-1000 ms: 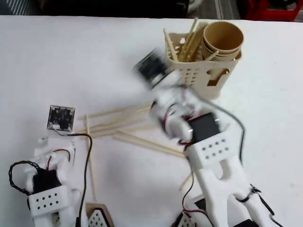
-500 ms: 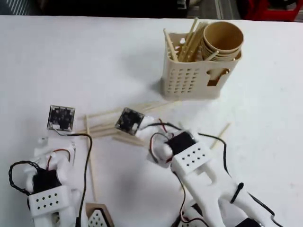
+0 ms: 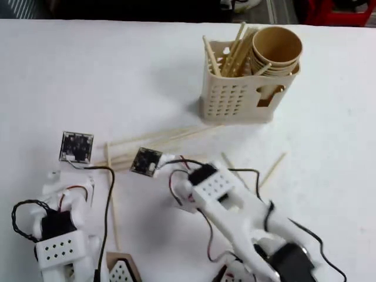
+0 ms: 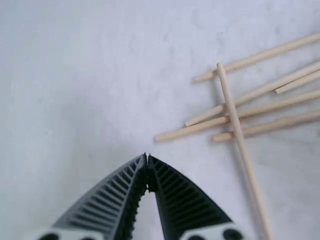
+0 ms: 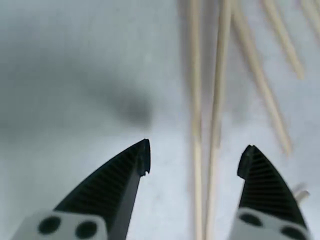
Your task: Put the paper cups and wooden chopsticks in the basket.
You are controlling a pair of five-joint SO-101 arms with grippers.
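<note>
The cream slotted basket (image 3: 238, 100) stands at the back right, holding stacked paper cups (image 3: 276, 50) and several wooden chopsticks (image 3: 232, 53). More chopsticks (image 3: 155, 141) lie loose in a fan at the table's middle. My right arm (image 3: 214, 188) hangs low over their near end. Its gripper (image 5: 196, 157) is open, with two chopsticks (image 5: 207, 100) running between the fingertips. My left gripper (image 4: 147, 161) is shut on nothing, just short of the ends of the loose chopsticks (image 4: 240, 110). The left arm (image 3: 56, 235) sits at the near left.
One chopstick (image 3: 111, 200) lies lengthwise beside the left arm and its black cable (image 3: 106, 205). Two strays (image 3: 273, 169) lie right of the right arm. White table stretches bare at the far left.
The right arm has swung away from the basket, back and to the left, and come down over the loose chopsticks. The left arm has stayed still.
</note>
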